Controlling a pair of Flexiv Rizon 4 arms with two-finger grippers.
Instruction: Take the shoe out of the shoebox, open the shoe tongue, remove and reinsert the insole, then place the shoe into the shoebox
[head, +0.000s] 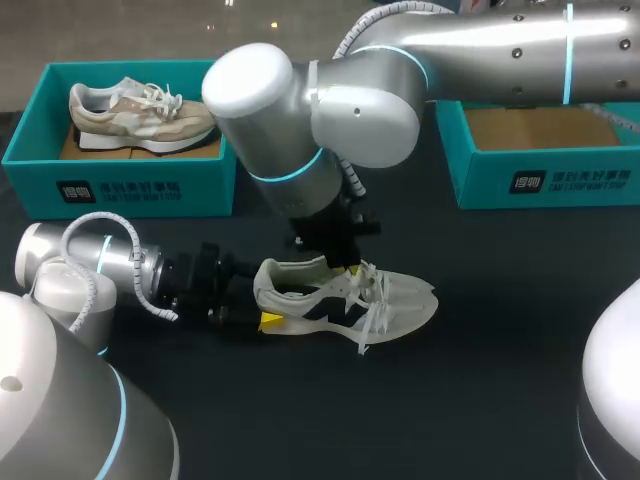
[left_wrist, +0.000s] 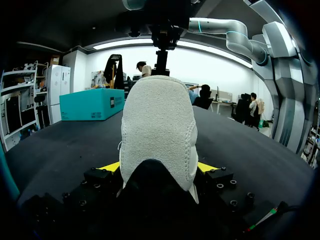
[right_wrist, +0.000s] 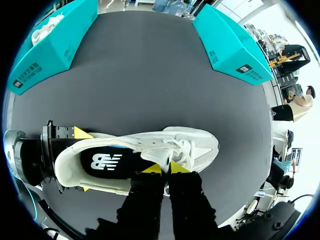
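Already out: the shoe lay on its sole on the worktop, between the two boxes and well apart from both, toe towards the right arm's side.
Left hand: level with the worktop at the heel, the left hand stood fairly wide, one yellow tip on each side of the heel and both touching it, so it held the shoe.
Right hand: come down from above, the right hand was drawn narrow at the tongue, just behind the laces; it looked to be pinching the tongue's top edge.
Insole: the insole sat dark and flat inside the shoe.
Boxes: the right box showed only its brown floor; the left box held a second shoe.
Stage, by my guess: opening the tongue, insole not yet out.
Risk, tongue: so small a pinch could slip off if the laces held the tongue down.
Risk, shoe: a hard upward pull could tip or twist the shoe out of the heel grip.
Risk, insole: with the opening left tight, the insole could buckle or snag coming out.
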